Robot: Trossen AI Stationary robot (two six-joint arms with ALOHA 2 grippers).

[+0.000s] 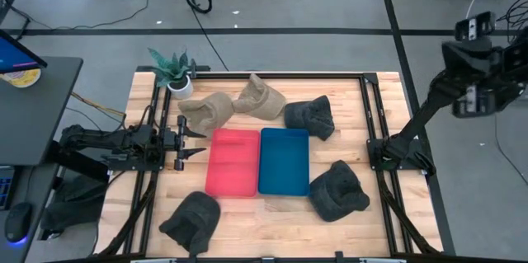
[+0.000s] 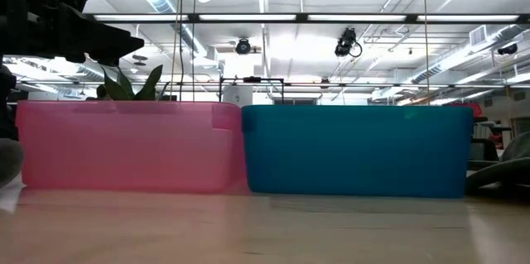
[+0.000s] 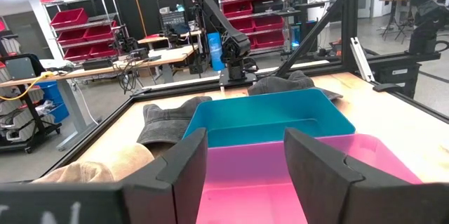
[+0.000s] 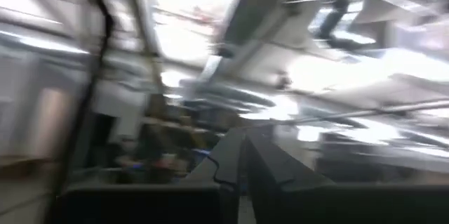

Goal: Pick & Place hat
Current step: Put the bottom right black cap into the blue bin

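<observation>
Several hats lie flat on the wooden table around two trays: two tan hats (image 1: 206,110) (image 1: 260,98) by the far edge, and dark grey hats at the far right (image 1: 311,116), near right (image 1: 337,190) and near left (image 1: 191,218). The red tray (image 1: 233,162) and blue tray (image 1: 284,161) stand side by side in the middle. My left gripper (image 1: 200,143) (image 3: 242,171) hovers open just left of the red tray, pointing at it. My right arm (image 1: 474,73) is raised beyond the table's right edge, and its gripper (image 4: 242,161) is shut and points up at the ceiling.
A potted plant (image 1: 175,72) stands at the table's far left corner. A black frame rail (image 1: 371,115) runs along the table's edges. In the left wrist view a tan hat (image 3: 91,171) and a dark hat (image 3: 165,122) lie beside the trays. Bare wood shows along the near edge (image 1: 264,222).
</observation>
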